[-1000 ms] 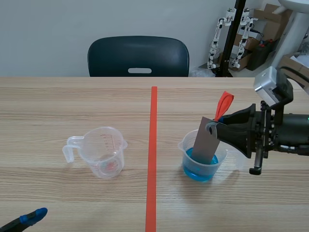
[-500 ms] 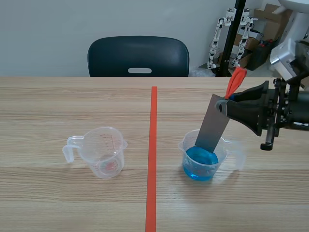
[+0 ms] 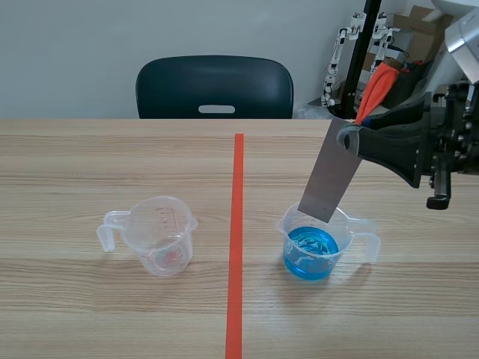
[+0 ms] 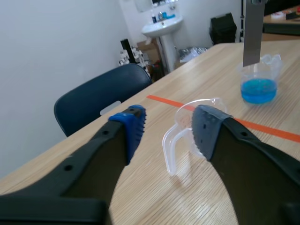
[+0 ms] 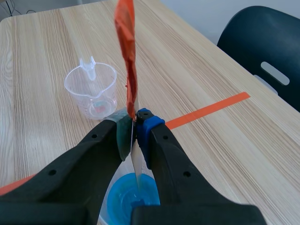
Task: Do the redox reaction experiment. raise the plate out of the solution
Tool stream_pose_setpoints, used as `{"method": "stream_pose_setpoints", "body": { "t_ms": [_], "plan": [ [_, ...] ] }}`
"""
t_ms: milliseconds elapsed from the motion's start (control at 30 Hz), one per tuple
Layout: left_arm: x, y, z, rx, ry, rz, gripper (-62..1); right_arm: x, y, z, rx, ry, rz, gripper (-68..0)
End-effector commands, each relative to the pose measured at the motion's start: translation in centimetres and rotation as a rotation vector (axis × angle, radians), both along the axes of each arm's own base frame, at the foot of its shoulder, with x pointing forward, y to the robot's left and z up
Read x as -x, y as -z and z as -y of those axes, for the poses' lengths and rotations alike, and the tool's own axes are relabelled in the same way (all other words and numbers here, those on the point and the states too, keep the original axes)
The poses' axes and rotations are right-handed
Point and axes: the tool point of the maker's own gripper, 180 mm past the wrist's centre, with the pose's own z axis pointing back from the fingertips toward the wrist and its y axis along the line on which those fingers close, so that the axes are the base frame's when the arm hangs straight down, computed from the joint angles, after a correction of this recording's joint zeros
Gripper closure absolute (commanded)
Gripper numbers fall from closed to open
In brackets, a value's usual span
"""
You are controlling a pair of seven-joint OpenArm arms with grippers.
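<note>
Now that my right claw (image 3: 346, 139), clenched on the grey plate (image 3: 329, 179), has lifted its lower edge clear of the blue solution (image 3: 310, 245), the raise looks essentially done.

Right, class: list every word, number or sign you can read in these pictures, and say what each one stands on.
No text can be read anywhere in these views.
Red scale marks on the empty measuring cup: too small to read.
The metal plate: blank grey face, no writing.
The cup of blue solution: no marks that can be made out.
</note>
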Motion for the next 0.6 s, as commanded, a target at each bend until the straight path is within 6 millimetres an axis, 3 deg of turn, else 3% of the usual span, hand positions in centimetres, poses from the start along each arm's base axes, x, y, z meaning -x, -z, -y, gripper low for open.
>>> {"method": "stream_pose_setpoints", "body": {
  "t_ms": [0, 67, 267, 567],
  "plan": [
    [-1.7, -1.5, -0.3, 0.013, 0.021, 0.032, -17.4, -0.4, -1.5, 0.4, -0.024, 0.006, 0.016, -0.6],
    [-3.4, -2.1, -0.4, 0.01, 0.05, -0.007, -12.3, -0.5, -1.6, 0.5, -0.028, 0.016, -0.003, -0.6],
    [-8.2, -4.1, 0.3, -0.011, 0.091, -0.046, -5.0, -0.1, -2.2, 0.3, -0.023, 0.003, -0.022, -0.6],
    [-10.9, -2.4, 6.2, -0.175, 0.193, -0.125, -2.3, 1.2, -4.2, -0.4, -0.029, -0.039, -0.044, -0.6]
  ]
}}
